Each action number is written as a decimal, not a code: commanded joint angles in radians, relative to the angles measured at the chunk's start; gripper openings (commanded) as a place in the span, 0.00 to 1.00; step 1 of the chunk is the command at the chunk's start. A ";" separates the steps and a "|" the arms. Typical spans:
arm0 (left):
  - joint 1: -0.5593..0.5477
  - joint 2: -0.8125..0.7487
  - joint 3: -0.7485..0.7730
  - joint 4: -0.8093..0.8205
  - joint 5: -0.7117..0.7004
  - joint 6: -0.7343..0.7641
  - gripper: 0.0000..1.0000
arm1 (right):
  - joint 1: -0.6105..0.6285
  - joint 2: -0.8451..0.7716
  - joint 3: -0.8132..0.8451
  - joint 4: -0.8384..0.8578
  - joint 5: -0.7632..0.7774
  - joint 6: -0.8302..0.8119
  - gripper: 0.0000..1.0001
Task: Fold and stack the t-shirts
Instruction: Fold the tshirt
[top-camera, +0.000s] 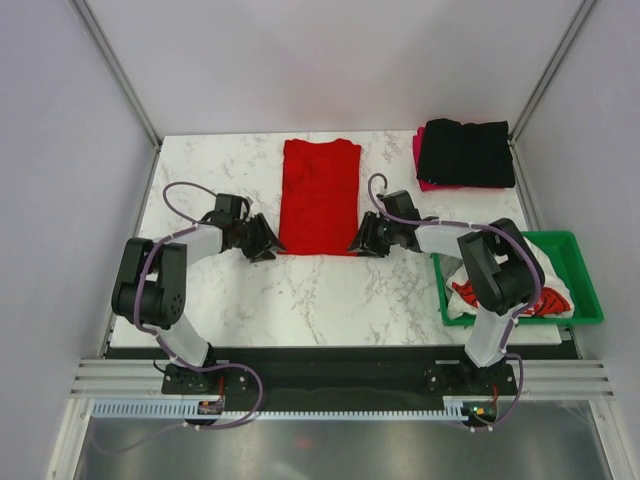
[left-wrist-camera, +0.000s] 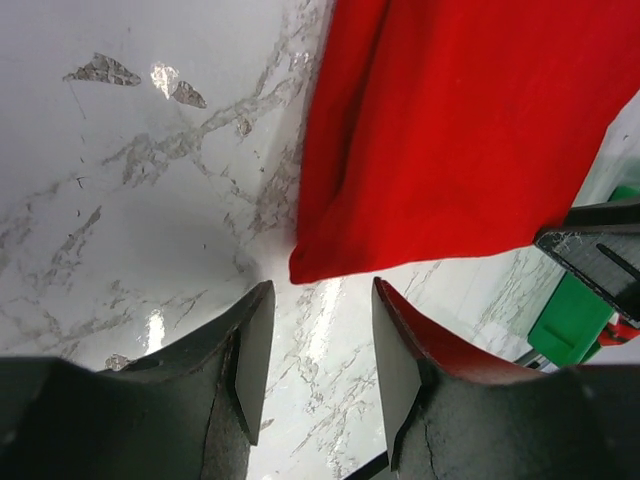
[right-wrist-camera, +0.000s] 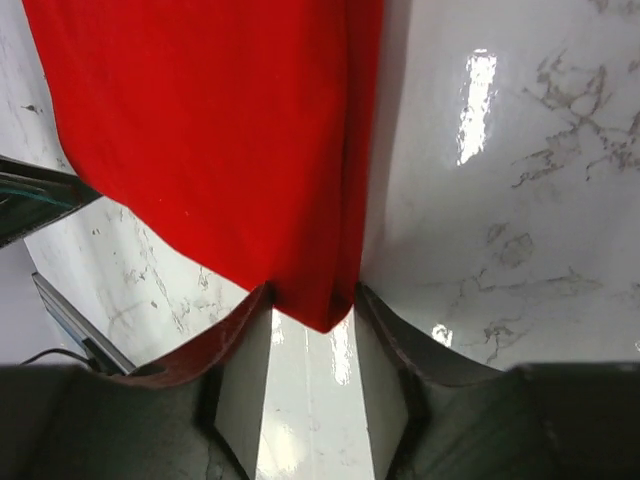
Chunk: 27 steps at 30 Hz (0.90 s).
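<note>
Red cloth lies flat in the middle of the marble table (top-camera: 300, 300): the red tee (top-camera: 319, 196), folded into a long upright strip with its sleeves tucked in. Everything else sits around it.

The left gripper (top-camera: 268, 240) is low at the tee's near left corner. From its wrist camera the jaws stand apart, and the corner of the tee (left-wrist-camera: 470, 130) lies just ahead of the fingertips, not between them.

The right gripper (top-camera: 360, 240) is at the tee's near right corner. Its jaws are spread too, and here the very tip of the tee (right-wrist-camera: 220, 140) pokes in between the fingertips without being pinched.

Right of the tee and further back, a black tee (top-camera: 465, 152) sits folded on top of a pink tee (top-camera: 418, 150), whose edge shows at the left and near sides.

Right of the red tee and nearer the arms is a green crate (top-camera: 580, 270), holding crumpled white tees (top-camera: 460, 300) with red print.
</note>
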 joint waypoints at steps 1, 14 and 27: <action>-0.001 0.024 -0.026 0.081 0.040 -0.020 0.50 | 0.002 0.036 -0.014 0.003 0.007 -0.003 0.45; -0.004 0.043 -0.061 0.123 0.022 -0.040 0.39 | -0.001 0.051 -0.011 0.003 -0.006 0.000 0.33; -0.004 0.078 0.006 0.133 -0.017 -0.037 0.17 | -0.001 0.073 -0.005 0.003 -0.018 -0.015 0.13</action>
